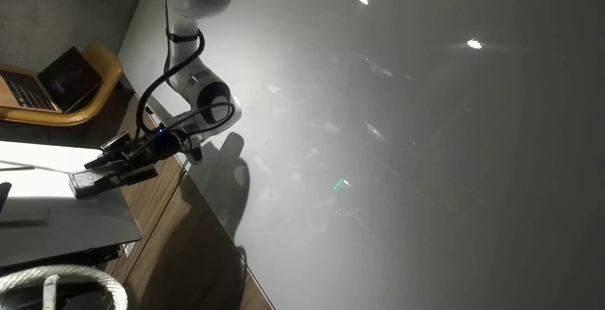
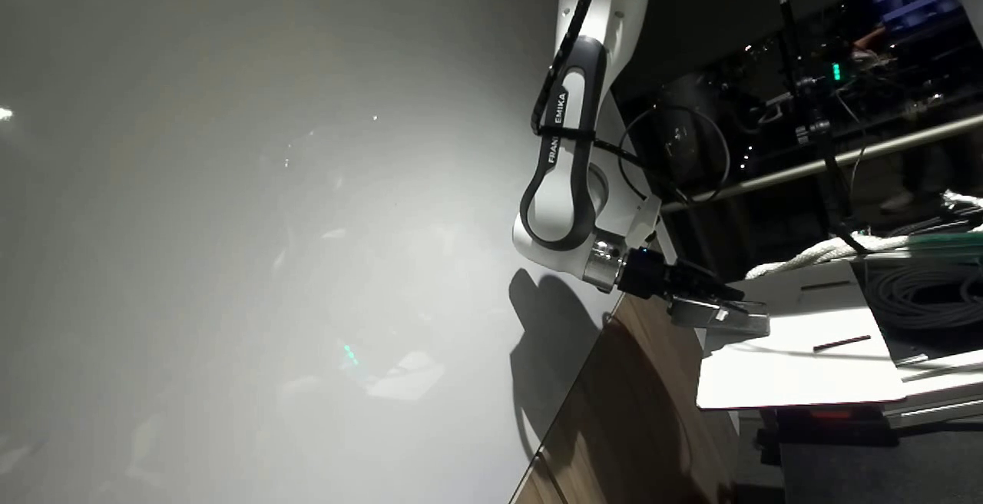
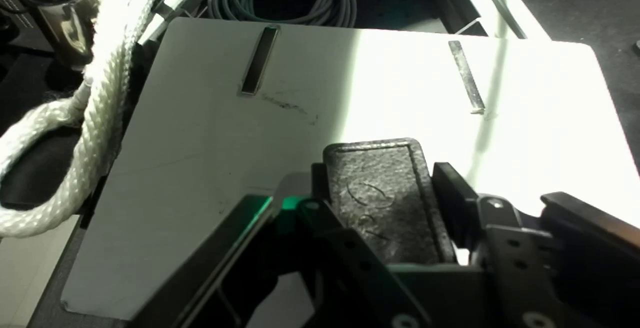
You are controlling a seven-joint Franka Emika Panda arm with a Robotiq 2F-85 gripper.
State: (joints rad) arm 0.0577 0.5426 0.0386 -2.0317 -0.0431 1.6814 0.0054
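My gripper (image 3: 381, 178) is shut on a dark grey rectangular block (image 3: 387, 203) with a fuzzy, felt-like face, like an eraser. One finger pad lies along each long side. The block's near end is hidden behind the gripper body. In both exterior views the gripper (image 1: 109, 168) (image 2: 703, 296) points away from the large pale glossy surface (image 1: 378, 135) (image 2: 269, 220), with the block (image 1: 87, 182) (image 2: 726, 318) at its tip. The block is over a white flat panel (image 3: 200, 168), which also shows in both exterior views (image 1: 71, 229) (image 2: 799, 381). I cannot tell whether it touches the panel.
Two dark strips (image 3: 260, 60) (image 3: 467, 77) lie on the panel. A thick white rope (image 3: 105, 93) loops beside it, near a shiny cup (image 3: 70, 28). Coiled grey cable (image 3: 345, 3) lies behind. Wood boards (image 1: 156, 210) border the glossy surface. A laptop (image 1: 71, 81) rests on a yellow chair (image 1: 106, 66).
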